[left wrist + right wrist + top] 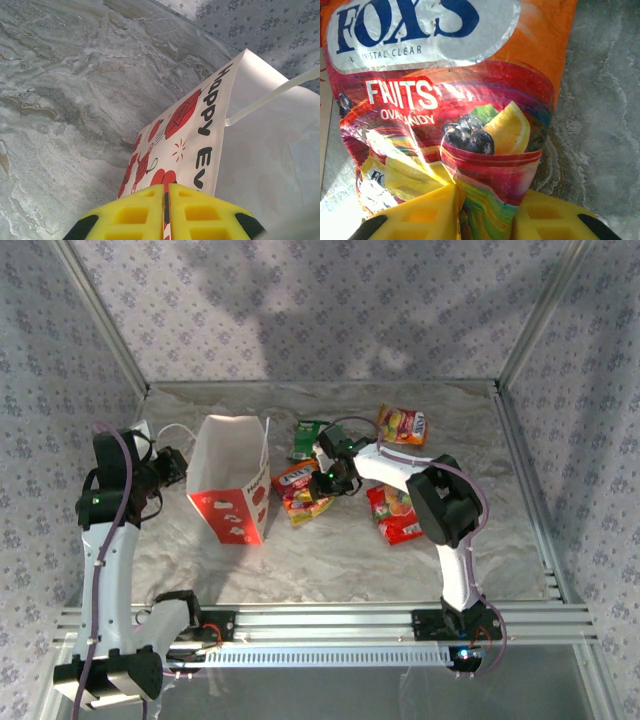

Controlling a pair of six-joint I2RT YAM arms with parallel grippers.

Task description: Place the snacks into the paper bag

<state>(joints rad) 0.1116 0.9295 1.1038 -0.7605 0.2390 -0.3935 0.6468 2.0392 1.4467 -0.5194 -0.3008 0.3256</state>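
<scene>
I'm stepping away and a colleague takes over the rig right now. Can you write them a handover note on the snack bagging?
Left gripper: nearly shut, just beside the paper bag, which stands upright and open.
Right gripper: part open around the lower edge of the orange Fox's packet, which lies right of the bag.
Also out on the table: green packet, orange-yellow packet at the back, red packet by the right arm.
Done: no packet seen inside the bag from above.
Left: lift the Fox's packet into the bag, then the others.
</scene>
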